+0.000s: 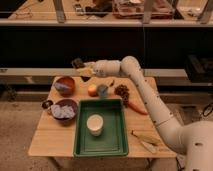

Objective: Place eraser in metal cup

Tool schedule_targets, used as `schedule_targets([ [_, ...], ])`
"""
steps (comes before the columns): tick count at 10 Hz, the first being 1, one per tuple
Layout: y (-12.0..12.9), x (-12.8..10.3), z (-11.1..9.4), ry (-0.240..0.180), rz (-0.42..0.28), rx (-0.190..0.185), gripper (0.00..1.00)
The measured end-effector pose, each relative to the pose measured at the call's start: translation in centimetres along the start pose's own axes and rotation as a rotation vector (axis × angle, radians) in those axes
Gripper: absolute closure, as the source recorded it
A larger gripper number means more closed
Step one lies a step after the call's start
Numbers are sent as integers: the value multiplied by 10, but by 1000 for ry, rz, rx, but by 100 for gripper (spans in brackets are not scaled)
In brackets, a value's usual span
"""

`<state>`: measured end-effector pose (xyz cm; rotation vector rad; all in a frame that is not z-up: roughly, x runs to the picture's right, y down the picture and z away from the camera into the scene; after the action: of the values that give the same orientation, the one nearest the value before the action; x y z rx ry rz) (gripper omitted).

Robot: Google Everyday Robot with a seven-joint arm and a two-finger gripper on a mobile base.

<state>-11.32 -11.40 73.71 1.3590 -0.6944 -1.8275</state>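
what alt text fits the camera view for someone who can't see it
A robot arm reaches across a wooden table, its pincer raised above the back edge with what looks like the eraser at its tip. The metal cup sits at the table's left edge beside a brown bowl.

Gripper [81, 69] over the table's [50, 142] back-left edge, eraser [76, 62] pinched at its tip. Front-left of it a bowl [65, 86], then a second bowl [63, 109] further forward with the metal cup [47, 104] at that bowl's left. Front-right of the claw: apple [92, 90], small cup [102, 91] beside it, then a tray [109, 144] holding a tall cup [94, 124].
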Motion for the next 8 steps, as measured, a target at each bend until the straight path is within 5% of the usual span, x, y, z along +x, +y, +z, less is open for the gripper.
schedule_targets([
  [2,11,8,2,-157,-68,6,100],
  [5,6,23,14,-278,-145,15,100],
  [8,-13,28,62,-393,-212,77,100],
])
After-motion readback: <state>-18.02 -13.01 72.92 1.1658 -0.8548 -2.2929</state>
